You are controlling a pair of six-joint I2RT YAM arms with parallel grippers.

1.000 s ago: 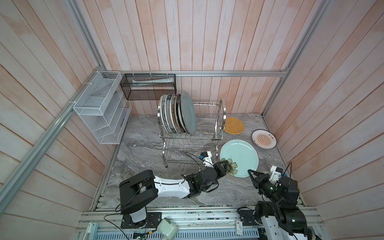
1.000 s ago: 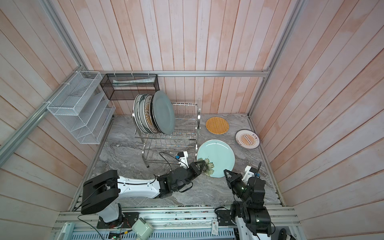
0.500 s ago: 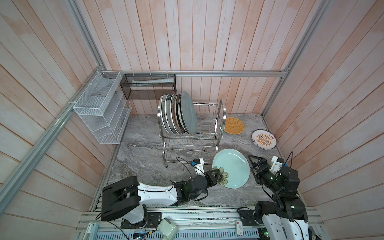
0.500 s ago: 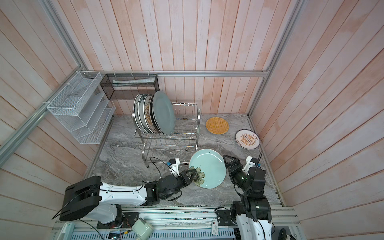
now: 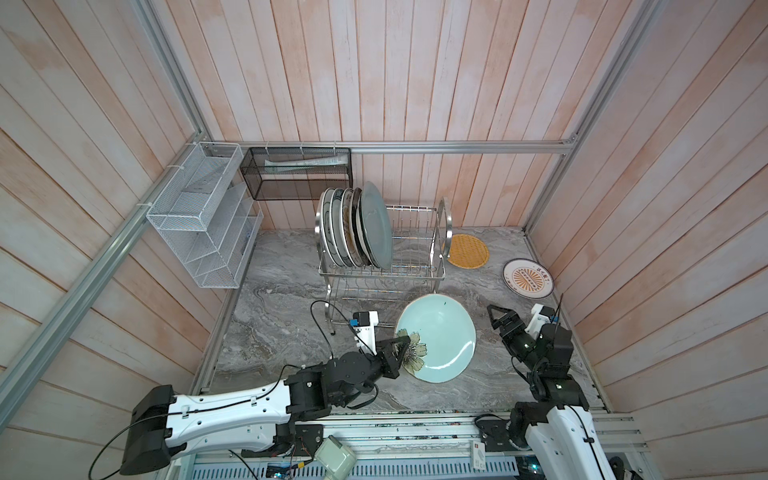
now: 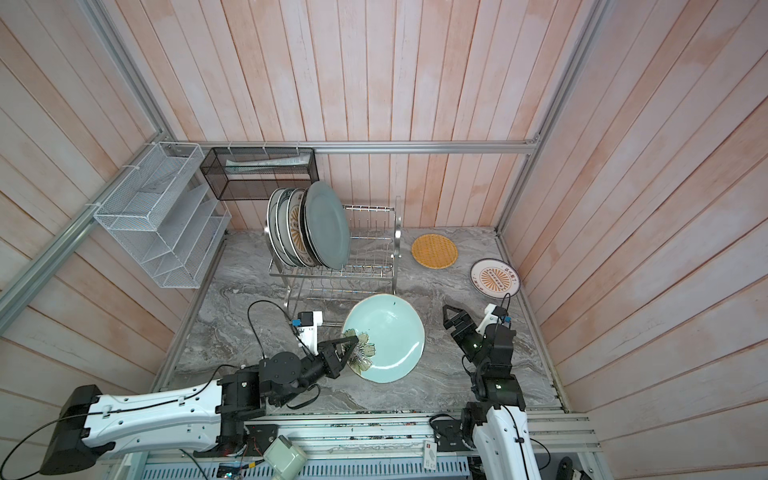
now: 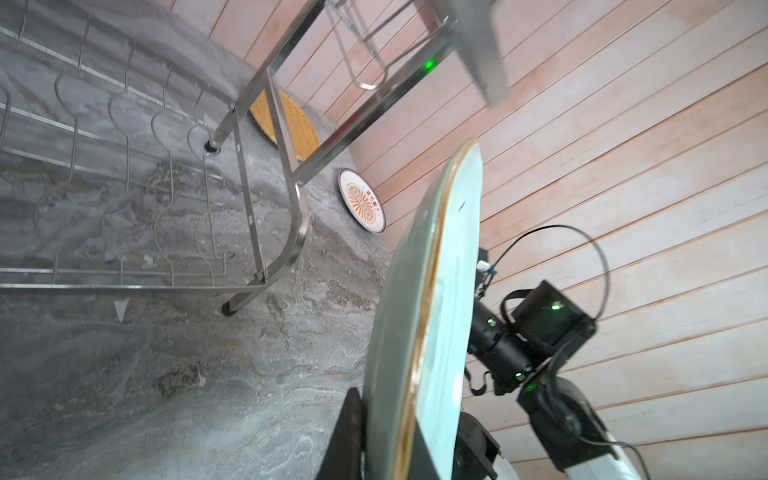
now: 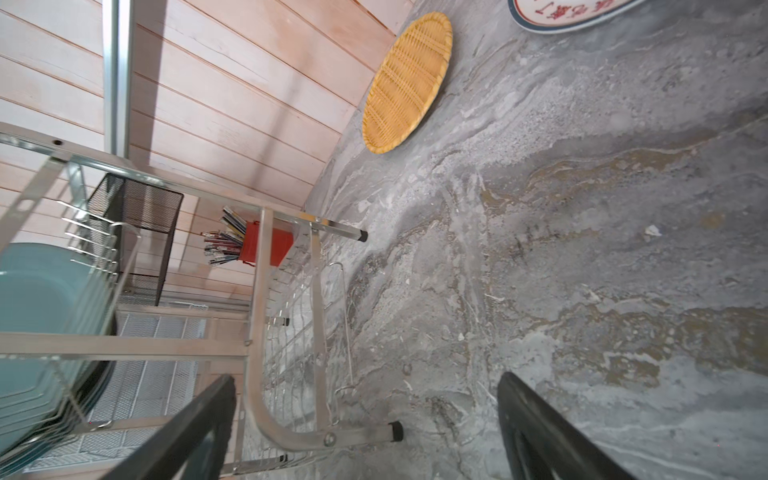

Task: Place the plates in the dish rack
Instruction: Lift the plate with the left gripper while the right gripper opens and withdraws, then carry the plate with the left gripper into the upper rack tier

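My left gripper is shut on the flowered rim of a pale green plate, held tilted above the counter in front of the dish rack. Several plates stand upright at the rack's left end, a grey-blue one foremost. An orange lattice plate and a sunburst plate lie flat at the back right. My right gripper is open and empty, right of the green plate.
A white mesh organiser hangs on the left wall and a black mesh basket on the back wall. A red holder with chopsticks sits behind the rack. The right wall stands close to the right arm.
The left gripper has drawn the green plate leftward and nearer, tilting it up off the counter. The right gripper has opened wide and now stands apart from the plate.
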